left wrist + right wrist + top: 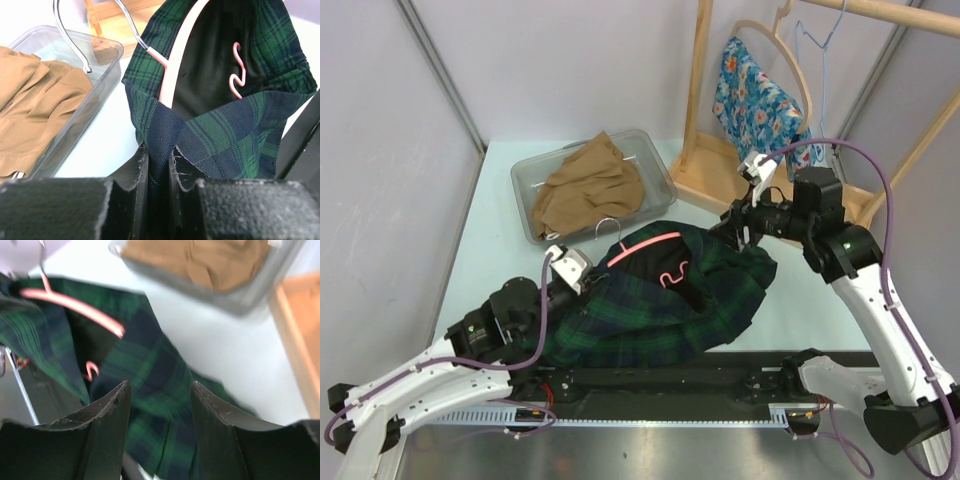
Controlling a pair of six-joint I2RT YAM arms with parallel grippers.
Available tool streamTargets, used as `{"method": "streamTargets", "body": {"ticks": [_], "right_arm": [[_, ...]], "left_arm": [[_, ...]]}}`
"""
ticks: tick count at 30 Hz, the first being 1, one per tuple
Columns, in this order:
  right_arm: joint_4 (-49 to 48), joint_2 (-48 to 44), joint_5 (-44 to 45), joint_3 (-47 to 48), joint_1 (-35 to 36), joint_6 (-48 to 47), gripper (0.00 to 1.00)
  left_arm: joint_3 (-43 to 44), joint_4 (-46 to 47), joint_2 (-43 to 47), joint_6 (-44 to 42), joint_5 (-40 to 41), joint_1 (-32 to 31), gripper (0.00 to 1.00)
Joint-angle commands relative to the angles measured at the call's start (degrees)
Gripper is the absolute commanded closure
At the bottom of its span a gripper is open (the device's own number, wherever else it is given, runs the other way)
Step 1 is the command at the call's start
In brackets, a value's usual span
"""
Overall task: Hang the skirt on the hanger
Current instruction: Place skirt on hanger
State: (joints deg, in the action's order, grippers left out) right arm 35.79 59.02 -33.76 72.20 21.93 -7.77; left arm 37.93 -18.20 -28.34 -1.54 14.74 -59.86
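The skirt (660, 295) lies centre-near, long axis left to right, hanger (645, 245) partly inside its opening; left gripper (157, 155) pinches its left edge, right gripper (159, 390) hangs parted and empty above its right end.

The skirt (660, 300) hides most of the pink hanger (645, 245).

Green-and-navy plaid skirt (655, 315), pink hanger (644, 245)

Top external: looking down from above the near edge, covering the whole tabletop (490, 235).
Left wrist: peering close over the left fingers (135, 185), facing far-right.
Right wrist: peering close over the right fingers (107, 415), facing left.
All sharing skirt (660, 310), hanger (645, 245).
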Motion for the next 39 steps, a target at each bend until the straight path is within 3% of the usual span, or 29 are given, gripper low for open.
{"method": "streamTargets", "body": {"ticks": [1,8,14,31,39], "right_arm": [[8.5,-1.45,-7.01,0.39,-4.43,-7.42,0.45],[11.58,2.05,-11.94,0.39,-3.66,-11.3,0.43],[10.01,5.04,-10.63,0.48,-0.05,-12.71,0.43],[7.89,11.2,-7.9,4.43,-0.4,-15.52,0.36],[13.51,14.36,-23.1,5.49,1.35,-18.95,0.38]], "left_arm": [[1.79,6.95,0.21,1.19,-0.68,-0.35,1.0],[4.51,5.1,-1.19,0.75,-2.26,-0.35,1.0],[6.36,3.78,-2.25,0.84,-4.19,-0.44,1.0],[10.93,-0.08,-4.01,1.1,-9.73,-0.35,1.0],[11.55,1.41,-3.04,2.95,-10.96,-0.35,1.0]]}}
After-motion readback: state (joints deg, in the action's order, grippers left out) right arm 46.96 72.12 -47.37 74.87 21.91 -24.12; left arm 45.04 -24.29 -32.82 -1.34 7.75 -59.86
